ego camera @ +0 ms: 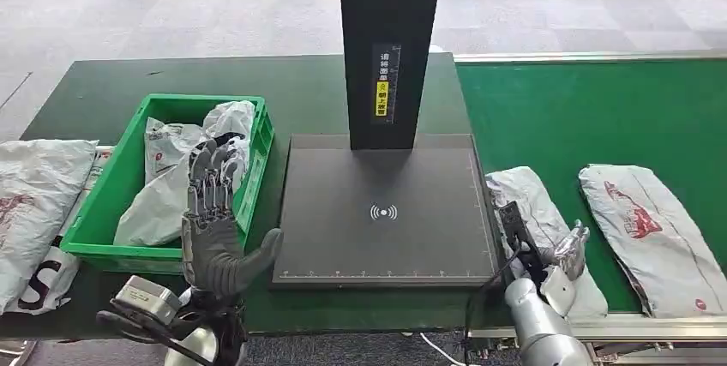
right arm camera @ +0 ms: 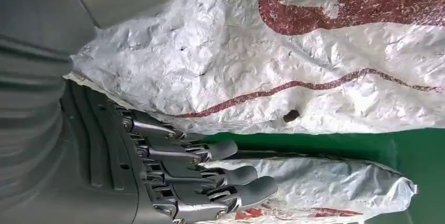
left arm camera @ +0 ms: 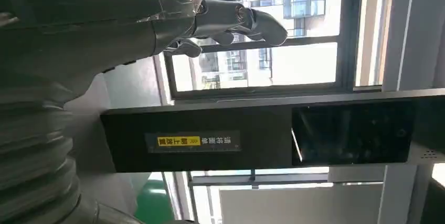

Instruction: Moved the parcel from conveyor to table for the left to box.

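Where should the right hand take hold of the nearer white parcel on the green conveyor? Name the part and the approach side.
Probably the parcel's near end. The nearer parcel lies flat and slack on the conveyor, long axis running away from the robot, so nothing stands up to pinch. The right hand already sits at that end; come from above, fingers on one side, thumb on the other, gathering the loose film.

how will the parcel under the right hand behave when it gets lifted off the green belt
The parcel is a crinkled white poly bag, so it will probably sag and fold, not stay flat. Its glossy film may slip in the right hand. It lies flat, so rolling seems unlikely.
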